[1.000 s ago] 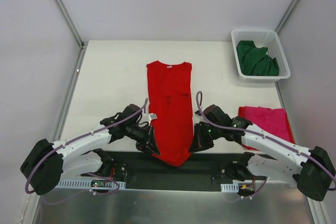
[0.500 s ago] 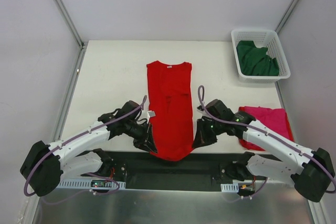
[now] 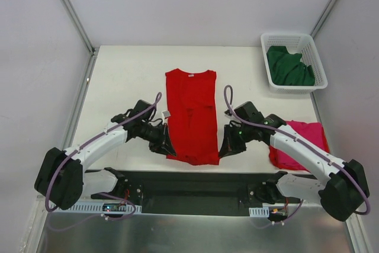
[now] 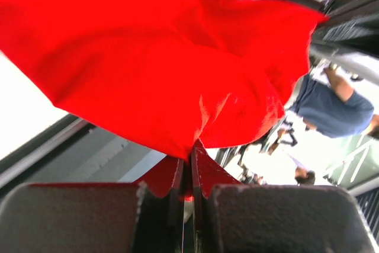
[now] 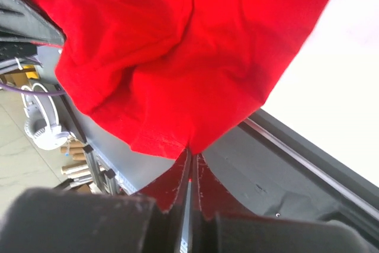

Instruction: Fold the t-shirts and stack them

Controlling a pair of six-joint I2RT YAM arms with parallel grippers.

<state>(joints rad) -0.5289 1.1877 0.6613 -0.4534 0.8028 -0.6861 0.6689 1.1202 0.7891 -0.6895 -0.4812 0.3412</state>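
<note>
The bright red t-shirt lies lengthwise in the middle of the table, folded into a narrow strip with its collar at the far end. My left gripper is shut on its near left hem corner, and red cloth bunches right above the pinched jaws. My right gripper is shut on the near right corner, where the red fabric hangs from the closed tips. A magenta-pink t-shirt lies folded at the right, partly under the right arm. The dark green t-shirt sits crumpled in the basket.
A white lattice basket stands at the far right corner of the table. A black mounting rail runs along the near edge between the arm bases. Grey walls with metal posts close in the table on both sides.
Both grippers have carried the red shirt's near hem away from the front edge, up the table. The hem that hung over the black rail is now held up above the table surface.
</note>
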